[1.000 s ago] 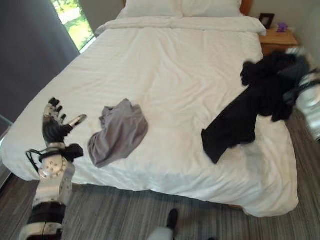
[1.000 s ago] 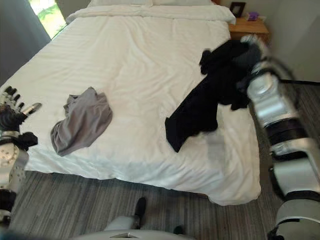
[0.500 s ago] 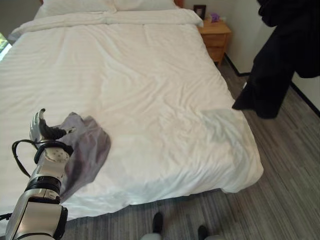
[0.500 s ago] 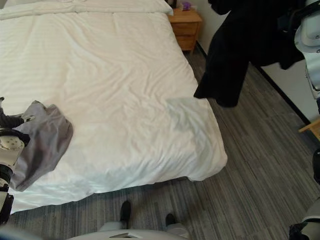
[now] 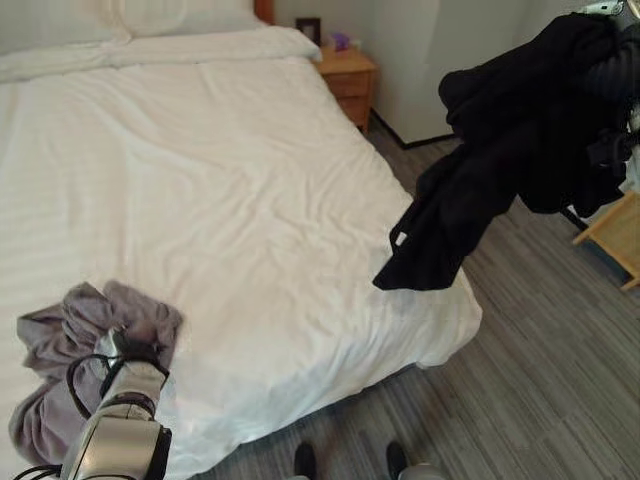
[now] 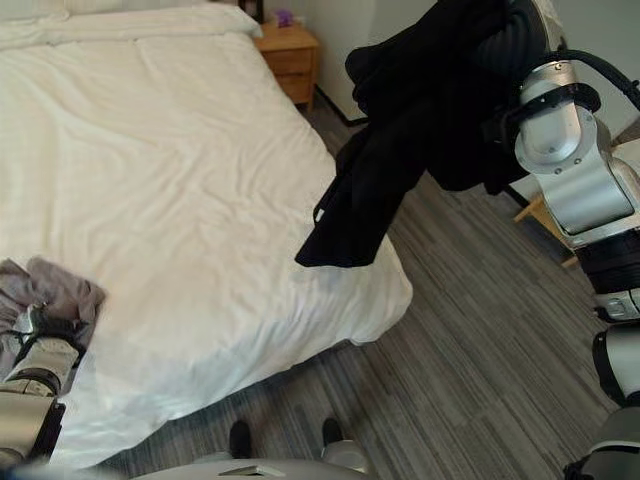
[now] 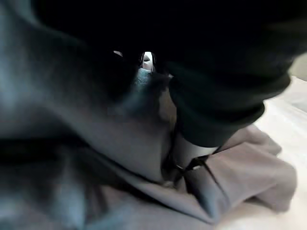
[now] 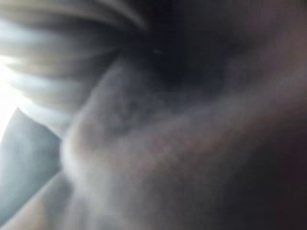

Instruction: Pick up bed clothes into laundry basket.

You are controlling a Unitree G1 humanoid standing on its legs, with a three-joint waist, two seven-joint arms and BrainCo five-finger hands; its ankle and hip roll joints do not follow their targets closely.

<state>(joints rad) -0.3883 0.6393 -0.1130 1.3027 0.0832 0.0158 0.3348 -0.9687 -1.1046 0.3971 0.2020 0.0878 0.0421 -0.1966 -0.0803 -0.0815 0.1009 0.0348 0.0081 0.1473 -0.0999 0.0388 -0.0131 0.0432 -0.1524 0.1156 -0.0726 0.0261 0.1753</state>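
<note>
**Black garment held aloft, grey garment at the bed's near edge**

Left eye view: a black garment (image 5: 500, 180) is held aloft past the bed's (image 5: 230, 200) right edge. A grey garment (image 5: 70, 350) is bunched at the near edge around the left hand (image 5: 128, 345).

Right eye view: the right hand's fingers are buried in black cloth; their state cannot be told.

Left wrist view: grey folds partly hide the fingers, so their state cannot be told.

the left hand (image 5: 128, 345) is buried in the bunched grey garment (image 5: 60, 335) at the near left of the bed (image 5: 200, 200), its fingers partly hidden. the black garment (image 5: 500, 170) covers the right hand in part; the right wrist view gives only blurred dark cloth. the wooden piece (image 5: 615, 235) at the right is cut off by the edge.
</note>
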